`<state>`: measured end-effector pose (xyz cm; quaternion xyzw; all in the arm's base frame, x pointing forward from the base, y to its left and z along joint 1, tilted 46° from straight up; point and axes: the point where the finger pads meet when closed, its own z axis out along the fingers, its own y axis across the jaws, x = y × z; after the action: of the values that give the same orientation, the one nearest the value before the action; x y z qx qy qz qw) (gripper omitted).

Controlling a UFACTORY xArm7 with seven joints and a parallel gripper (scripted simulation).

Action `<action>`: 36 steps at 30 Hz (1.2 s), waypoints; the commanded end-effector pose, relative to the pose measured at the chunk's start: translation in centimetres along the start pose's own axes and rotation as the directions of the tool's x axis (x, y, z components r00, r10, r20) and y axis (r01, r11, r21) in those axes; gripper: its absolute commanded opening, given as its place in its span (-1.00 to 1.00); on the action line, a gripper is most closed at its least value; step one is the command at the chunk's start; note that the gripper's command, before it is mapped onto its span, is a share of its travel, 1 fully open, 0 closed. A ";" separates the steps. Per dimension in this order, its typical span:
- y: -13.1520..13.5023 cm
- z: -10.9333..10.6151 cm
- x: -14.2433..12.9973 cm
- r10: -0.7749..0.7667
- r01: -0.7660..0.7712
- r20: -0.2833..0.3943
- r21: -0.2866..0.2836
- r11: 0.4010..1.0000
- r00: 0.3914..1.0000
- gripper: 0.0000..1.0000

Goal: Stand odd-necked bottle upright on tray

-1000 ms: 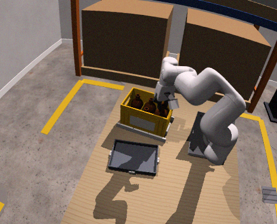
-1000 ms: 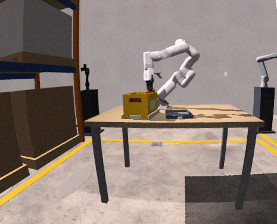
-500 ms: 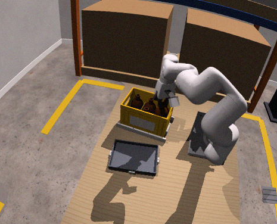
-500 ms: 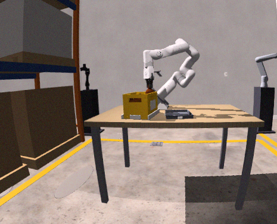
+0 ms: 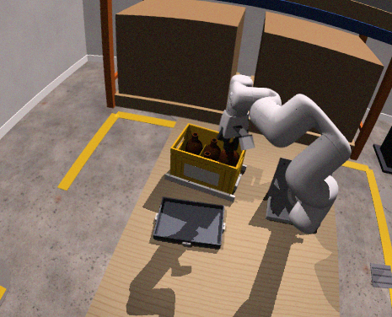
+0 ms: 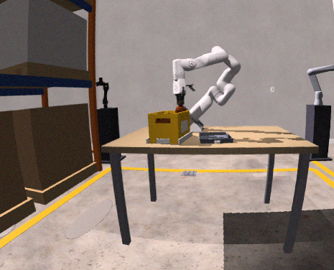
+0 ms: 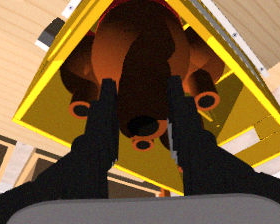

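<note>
A yellow crate [image 5: 206, 162] stands on the table and holds several brown bottles [image 5: 194, 143]. My gripper [image 5: 229, 144] is over the crate's right back corner, shut on the neck of a brown bottle [image 5: 228, 155]. That bottle is raised; its shoulder shows above the crate's rim in the side view [image 6: 180, 108]. In the wrist view the held bottle [image 7: 140, 76] hangs between the two black fingers, with other bottle mouths around it in the crate [image 7: 78, 106]. The dark grey tray [image 5: 189, 222] lies in front of the crate and is empty.
The arm's base [image 5: 309, 202] sits on a plate to the right of the crate. Large cardboard boxes [image 5: 176, 51] stand on a rack behind the table. The table's edge lies close to the tray's left side.
</note>
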<state>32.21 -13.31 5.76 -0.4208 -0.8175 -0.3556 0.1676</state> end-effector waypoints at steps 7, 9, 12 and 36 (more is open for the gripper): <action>0.0 -0.3 -0.1 0.000 0.000 0.005 -0.001 1.000 1.000 -1.00; 0.0 -0.3 -0.1 0.000 0.000 0.005 -0.001 1.000 1.000 -1.00; 0.0 -0.3 -0.1 0.000 0.000 0.005 -0.001 1.000 1.000 -1.00; 0.0 -1.1 -0.1 0.000 0.000 0.005 -0.001 1.000 1.000 -1.00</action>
<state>32.19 -13.70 6.14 -0.4208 -0.8175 -0.3556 0.1676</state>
